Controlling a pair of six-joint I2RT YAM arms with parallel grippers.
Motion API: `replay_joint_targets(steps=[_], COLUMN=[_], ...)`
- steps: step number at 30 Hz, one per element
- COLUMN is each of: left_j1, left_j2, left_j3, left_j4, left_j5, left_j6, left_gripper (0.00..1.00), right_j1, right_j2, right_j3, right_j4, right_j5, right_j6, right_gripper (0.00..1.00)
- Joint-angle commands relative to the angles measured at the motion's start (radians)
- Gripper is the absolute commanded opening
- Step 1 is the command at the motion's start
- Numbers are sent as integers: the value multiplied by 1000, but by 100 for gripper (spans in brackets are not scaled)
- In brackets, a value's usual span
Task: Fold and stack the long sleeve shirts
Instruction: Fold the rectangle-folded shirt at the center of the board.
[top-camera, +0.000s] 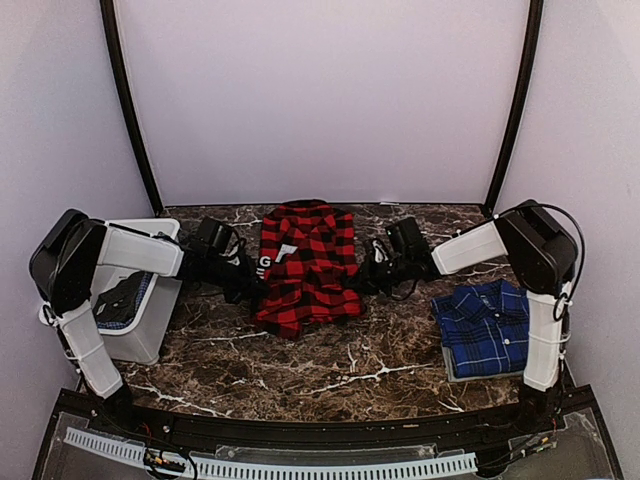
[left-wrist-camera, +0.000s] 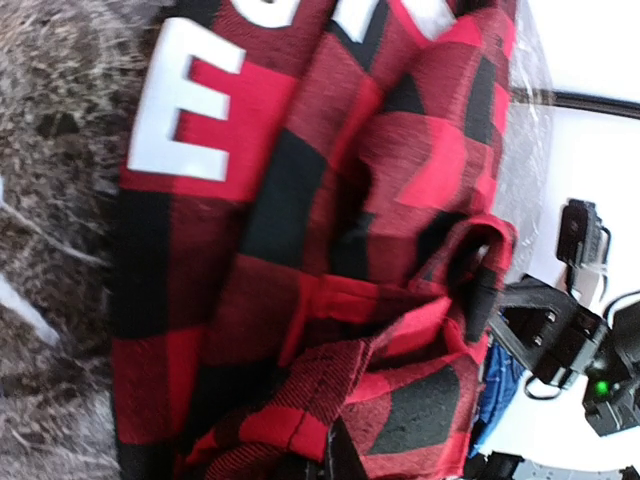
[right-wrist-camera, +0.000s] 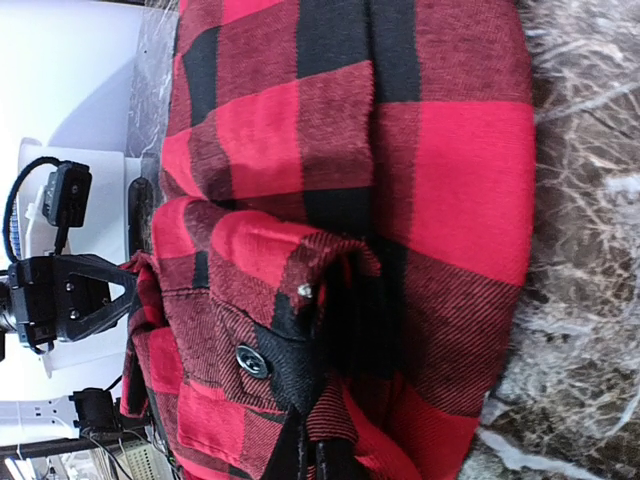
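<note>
The red-and-black checked shirt (top-camera: 305, 265) lies bunched in the middle of the marble table, with white letters (left-wrist-camera: 190, 105) on it. My left gripper (top-camera: 252, 278) is at its left edge and my right gripper (top-camera: 366, 272) at its right edge. Each is shut on a fold of the red cloth, which covers the fingertips in both wrist views, the left (left-wrist-camera: 340, 440) and the right (right-wrist-camera: 320, 450). A dark button (right-wrist-camera: 250, 360) shows on the gathered cloth. The blue-and-navy plaid shirt (top-camera: 487, 325) lies folded at the right.
A white bin (top-camera: 150, 345) with dark cloth inside stands at the left edge, under the left arm. The marble table (top-camera: 330, 370) runs to a black front rail. Black frame posts (top-camera: 128, 110) rise at the back corners.
</note>
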Motion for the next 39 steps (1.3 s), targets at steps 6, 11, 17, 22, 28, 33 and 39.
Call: replay_joint_targets(steps=[6,11,17,22,28,33,39], left_j1=[5,4,3,-3,-49,-80,-92], left_j2=[6,-69,-172,-229,-313,-332,-331], left_j3=[60,59,39,3,-107,-175,-216], left_j4=[7,-40,-143,-220,-258,-229,-211], left_j5=[-77,-116,-159,-158,-132,-134,-161], left_j6=[31,79,180,238,257,245,243], left_gripper=[35,51,61,62,62,62,62], right_j1=[-3,-1,19,89,169,216,219], right_j2=[-63,-123,-190,-240,-334,-344,-334], right_j3=[22,16,-27,-43,-144,-187,-215], right_j4=[-9,-82,-155,-264,-279,-284,-267], right_j5=[19,78,176,291,353,391,412], right_j6=[-68,-126,-205,-283,-294,-284,-275], right_gripper=[32,44,53,53,56,59,58])
